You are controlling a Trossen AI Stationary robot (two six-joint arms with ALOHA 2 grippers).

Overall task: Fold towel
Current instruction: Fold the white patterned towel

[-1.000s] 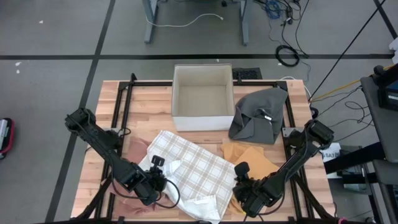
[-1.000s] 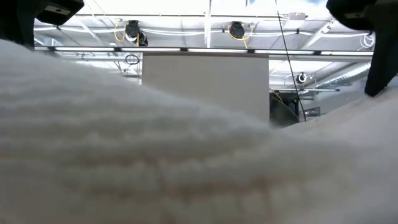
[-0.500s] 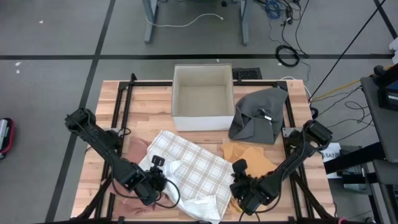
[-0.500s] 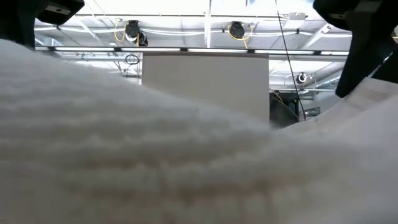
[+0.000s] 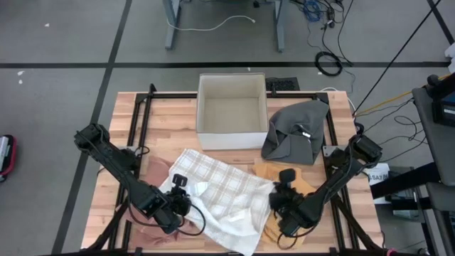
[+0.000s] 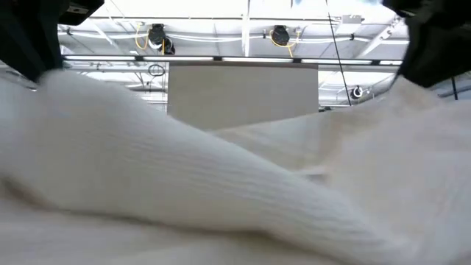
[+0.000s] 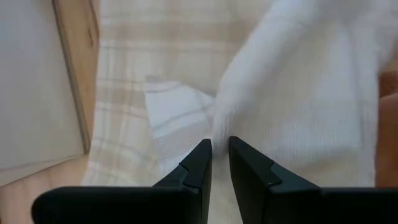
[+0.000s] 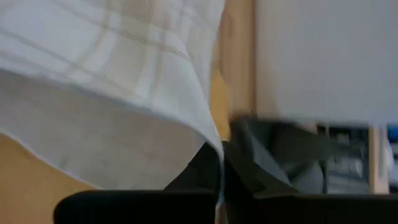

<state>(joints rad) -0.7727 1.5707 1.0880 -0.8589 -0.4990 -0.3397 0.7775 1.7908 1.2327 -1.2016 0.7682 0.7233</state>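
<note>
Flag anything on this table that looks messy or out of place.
The white plaid towel lies rumpled and askew, both grippers pinching its left and right sides: left gripper, right gripper. A grey cloth sits crumpled beside the white box, and a mustard cloth is bunched nearby.

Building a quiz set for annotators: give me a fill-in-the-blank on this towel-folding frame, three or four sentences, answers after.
1. The right gripper is shut on an edge of the white plaid ____.
2. The open white cardboard box stands at the table's far side, and the crumpled cloth beside it, on the right arm's side, is ____ in colour.
3. The left gripper pinches the towel's edge on the ____ arm's side.
4. The table top is made of ____ planks.

Missing words: towel; grey; left; wooden
</note>
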